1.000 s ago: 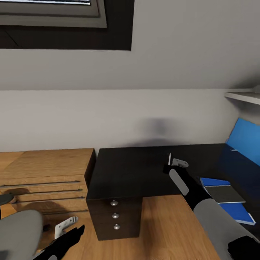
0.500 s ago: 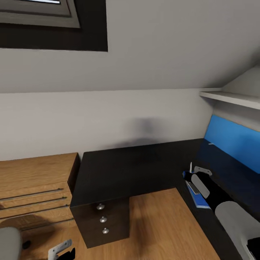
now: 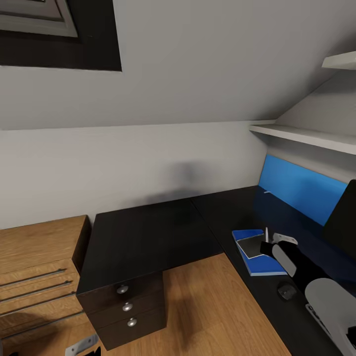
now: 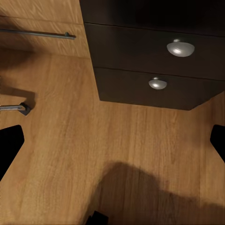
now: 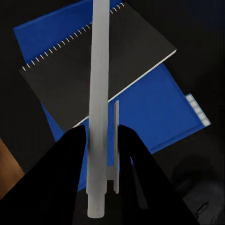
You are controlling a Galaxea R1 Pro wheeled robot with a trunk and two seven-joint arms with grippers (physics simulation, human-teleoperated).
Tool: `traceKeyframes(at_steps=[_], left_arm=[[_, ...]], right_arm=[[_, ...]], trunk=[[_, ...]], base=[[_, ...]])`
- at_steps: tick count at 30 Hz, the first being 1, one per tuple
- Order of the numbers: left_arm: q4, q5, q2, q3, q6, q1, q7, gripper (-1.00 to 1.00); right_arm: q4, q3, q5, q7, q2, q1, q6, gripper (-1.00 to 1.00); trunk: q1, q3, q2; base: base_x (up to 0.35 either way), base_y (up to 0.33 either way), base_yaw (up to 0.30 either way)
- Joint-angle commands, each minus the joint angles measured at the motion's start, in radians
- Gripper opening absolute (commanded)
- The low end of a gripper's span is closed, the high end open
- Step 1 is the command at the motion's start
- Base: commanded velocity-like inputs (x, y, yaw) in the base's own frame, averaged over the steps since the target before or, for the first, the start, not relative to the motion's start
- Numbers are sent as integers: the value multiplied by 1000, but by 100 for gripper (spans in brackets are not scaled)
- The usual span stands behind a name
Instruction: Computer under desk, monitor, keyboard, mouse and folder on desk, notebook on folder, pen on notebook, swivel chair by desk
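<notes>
On the right wing of the black desk (image 3: 148, 232) lies the blue folder (image 3: 262, 264), and the grey spiral notebook (image 3: 251, 245) rests on it. My right gripper (image 3: 269, 243) hovers just above the notebook's edge, shut on a white pen (image 3: 266, 234) held upright. In the right wrist view the pen (image 5: 99, 93) runs between the black fingers (image 5: 70, 159) over the notebook (image 5: 70, 70) and folder (image 5: 154, 108). The mouse (image 3: 287, 290) sits nearer, the keyboard (image 3: 319, 316) beside it. The monitor (image 3: 343, 220) shows at the right edge. My left gripper (image 4: 112, 140) hangs open over the wood floor.
The black drawer unit (image 3: 126, 306) with silver knobs (image 4: 180, 47) stands under the desk's near left corner. A light-wood cabinet (image 3: 34, 277) adjoins it. A blue panel (image 3: 301, 188) and a white shelf (image 3: 296, 134) line the right wall.
The whole head view has swung right, so the chair has left the picture. My right gripper, still holding the pen, now sits over the notebook and folder instead of left of them.
</notes>
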Motion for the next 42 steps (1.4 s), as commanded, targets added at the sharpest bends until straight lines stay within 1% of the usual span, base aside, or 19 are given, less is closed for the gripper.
traceKeyframes(at_steps=[1, 6, 11, 14, 15, 20, 23, 25, 27, 28, 31, 32, 33, 34, 35, 37, 38, 41, 42], left_arm=[[-2, 9, -1, 1, 5, 0, 4, 100], [0, 8, -1, 1, 5, 0, 4, 100], [2, 8, -1, 1, 5, 0, 4, 100], [8, 8, -1, 1, 5, 0, 4, 100], [11, 8, -1, 1, 5, 0, 5, 100], [29, 9, -2, 1, -13, 0, 5, 100], [45, 9, -2, 1, -46, 0, 4, 100], [72, 9, -2, 1, -101, 0, 2, 100], [95, 9, -2, 1, -124, 0, 2, 100], [119, 9, -2, 1, -145, 0, 1, 100], [161, 9, -2, 0, -186, 0, 1, 100], [190, 9, -2, 0, -216, 0, 1, 100], [235, 8, -2, 0, -273, 0, 0, 100], [249, 8, -2, 0, -293, 0, 0, 100], [274, 7, -2, 0, -331, 0, 0, 100], [295, 4, -2, 0, -363, 0, 0, 100], [318, -8, -1, 0, -394, 0, 1, 100], [343, -29, -1, 1, -416, 0, 1, 100], [366, -37, -1, 1, -423, 0, 2, 100]], right_arm=[[-2, 9, -4, -9, -1, -1, 1, -100], [-1, 12, 12, 10, 0, -1, 0, -100], [1, 13, 18, 58, -1, -1, -1, -100], [2, 13, 26, 65, 0, -1, -2, -100], [2, 13, 36, 68, 0, -1, -2, -100], [13, 14, 51, 70, 0, -1, -51, -100], [38, 16, 55, 70, 0, -1, -85, -100], [62, 18, 70, 70, 1, -1, -105, -100], [70, 19, 81, 70, 1, -1, -119, -100], [83, 20, 94, 70, 3, -1, -142, -100], [113, 20, 110, 70, 6, -1, -176, -100], [128, 20, 116, 70, 11, -1, -190, -100], [145, 19, 124, 70, 21, -1, -208, -100], [149, 19, 127, 70, 24, -1, -212, -100], [154, 19, 131, 69, 28, -1, -217, -100], [158, 18, 135, 69, 31, -1, -221, -100], [162, 18, 138, 69, 33, -1, -224, -100], [165, 18, 139, 69, 35, -1, -225, -100], [166, 18, 140, 69, 35, -1, -226, -100]], trunk=[[0, -1, -1], [0, -1, -1], [0, -1, -1], [0, -1, -1], [0, -1, -1], [0, -1, -1], [0, -1, -1], [0, -1, -1], [0, -1, -1], [0, -1, -1], [0, -1, -1], [0, -1, -1], [0, -1, -1], [0, -1, -1], [0, -1, -1], [0, -1, -1], [0, -1, -1], [0, -1, -1], [0, -1, -1]], base=[[0, 0, -29], [0, 0, -12], [0, 0, -2], [8, 0, 0], [103, 0, 0], [225, 0, 0], [150, 0, 0], [50, 0, 0], [25, 0, 0], [10, 0, 0], [6, 0, 0], [35, 0, 0], [156, 0, 0], [189, 0, 0], [213, 0, 0], [172, 0, 0], [78, 0, 0], [43, 0, 0], [13, 0, 0]])
